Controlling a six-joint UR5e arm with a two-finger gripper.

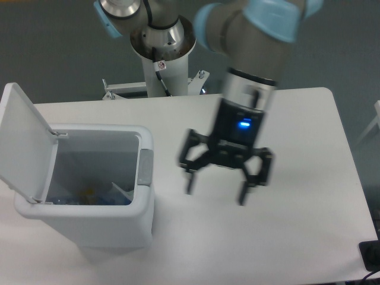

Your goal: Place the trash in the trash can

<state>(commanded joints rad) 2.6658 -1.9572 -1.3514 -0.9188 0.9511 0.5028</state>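
The white trash can (89, 222) stands at the table's front left with its flip lid (24, 139) swung open to the left and its grey push tab (145, 168) on the right rim. Inside it, at the bottom, lie bluish clear plastic and a bit of white plastic (98, 195); I cannot tell the bottle from the bag there. My gripper (215, 190) hangs open and empty above the table's middle, to the right of the can. Its image is blurred by motion.
The arm's base post (161, 59) stands at the table's back edge. A dark object (371, 255) shows at the front right corner. The table's right edge (350, 154) runs well off to the gripper's right.
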